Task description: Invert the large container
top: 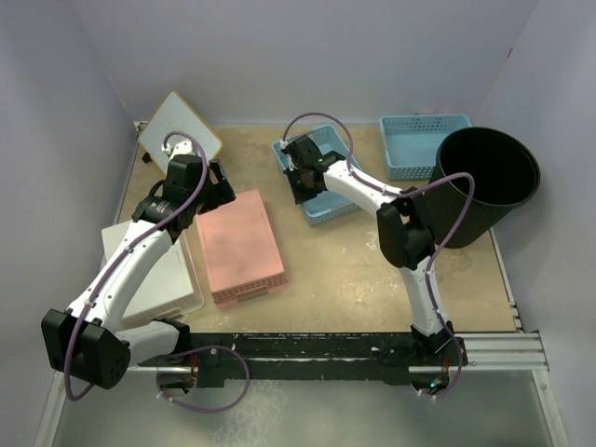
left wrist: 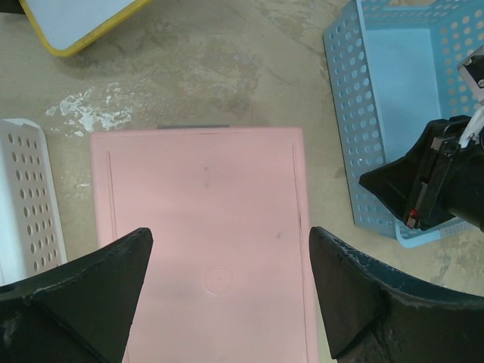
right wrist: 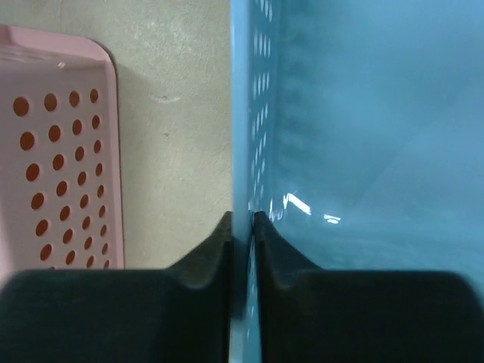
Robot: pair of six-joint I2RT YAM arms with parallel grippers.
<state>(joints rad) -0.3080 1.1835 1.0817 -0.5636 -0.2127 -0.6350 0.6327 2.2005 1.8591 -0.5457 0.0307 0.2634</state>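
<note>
Nearest, at 8 o'clock on the surface [top: 345,270], a white basket [top: 154,275] lies beside an upturned pink basket [top: 240,247]. The left fingers [left wrist: 125,265] hang spread wide above the pink one, holding nothing and touching nothing.

Toward the middle, at about 12 o'clock, the right fingers [right wrist: 219,249] are clenched on the thin wall of a blue basket [top: 326,191]. That is the first hazard: any reach for the bin before letting go would likely drag or tip this basket along with it.

Farther off, at 2 o'clock, the large container [top: 484,186] stands mouth up, close to the right edge of the surface, untouched by either set of fingers. In the top view the right arm's elbow sits just beside its near wall, so a careless swing could knock it sideways or off the edge. A second blue basket [top: 414,144] sits just beside it at the far side and may block the rim if the bin goes over. Its smooth, tapered wall looks prone to slip from a pinch, and a round bin released on its side would probably roll.
</note>
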